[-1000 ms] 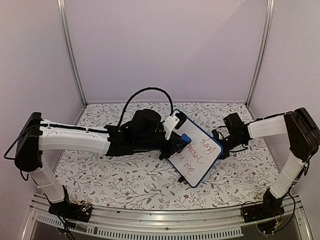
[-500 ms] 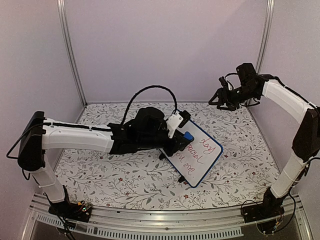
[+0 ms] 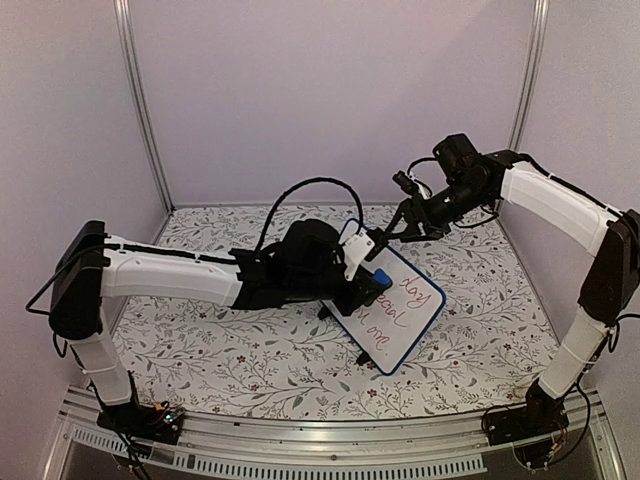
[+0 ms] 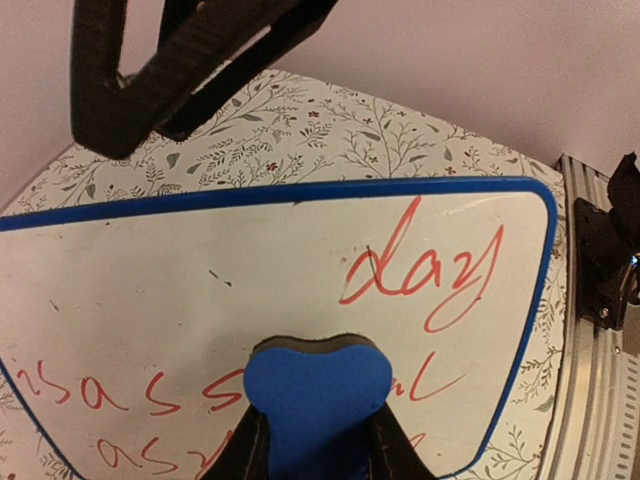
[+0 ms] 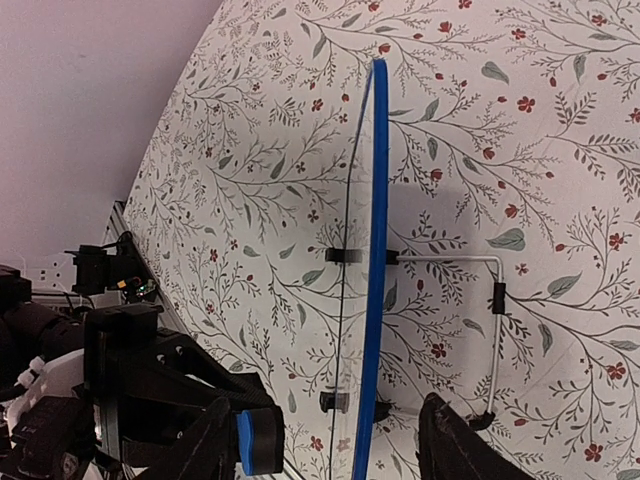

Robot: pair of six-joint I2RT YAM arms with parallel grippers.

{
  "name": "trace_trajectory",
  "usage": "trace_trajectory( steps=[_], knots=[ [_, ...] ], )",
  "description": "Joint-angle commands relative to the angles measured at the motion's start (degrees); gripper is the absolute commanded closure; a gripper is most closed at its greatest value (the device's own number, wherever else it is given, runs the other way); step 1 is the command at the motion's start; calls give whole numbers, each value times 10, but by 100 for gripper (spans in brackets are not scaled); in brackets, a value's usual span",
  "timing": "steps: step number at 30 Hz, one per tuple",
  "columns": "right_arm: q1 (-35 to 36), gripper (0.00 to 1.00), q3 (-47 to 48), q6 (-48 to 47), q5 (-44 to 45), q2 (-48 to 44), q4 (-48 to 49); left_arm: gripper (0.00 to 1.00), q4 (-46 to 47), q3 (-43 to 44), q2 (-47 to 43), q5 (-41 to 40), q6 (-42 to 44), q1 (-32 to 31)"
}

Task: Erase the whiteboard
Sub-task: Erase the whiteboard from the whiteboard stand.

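While the left gripper (image 4: 320,440) clenches a small blue eraser block (image 4: 318,385) between its two fingers (image 4: 248,455), the block's leading edge is held just off the whiteboard (image 4: 200,270). The board lies directly under and ahead of those fingers. Red handwriting (image 4: 110,395) runs out to both sides of the block, and the word "day" (image 4: 420,272) sits just beyond the fingertips, to their right. Past that, the board's dark blue frame (image 4: 300,190) curves across, with the floral-patterned table (image 3: 230,350) showing behind it. Farther on, the right gripper (image 3: 388,236) hangs above the board's far edge, apart from it, its fingers spread with nothing between them. Seen from that wrist, the board stands edge-on below the fingers, with a thin wire stand (image 5: 455,260) jutting out at one side.
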Motion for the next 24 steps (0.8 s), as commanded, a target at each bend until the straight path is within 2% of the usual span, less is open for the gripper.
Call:
trace_trajectory(
  steps=[1, 12, 24],
  knots=[
    [-3, 39, -19, -12, -10, 1, 10, 100, -4, 10, 3, 0, 5, -3],
    [-3, 38, -12, -22, 0, 16, 8, 100, -16, 18, 5, 7, 13, -3],
    [-4, 37, -7, -28, 3, 20, 0, 100, -9, 74, 53, 22, 11, -2]
  ],
)
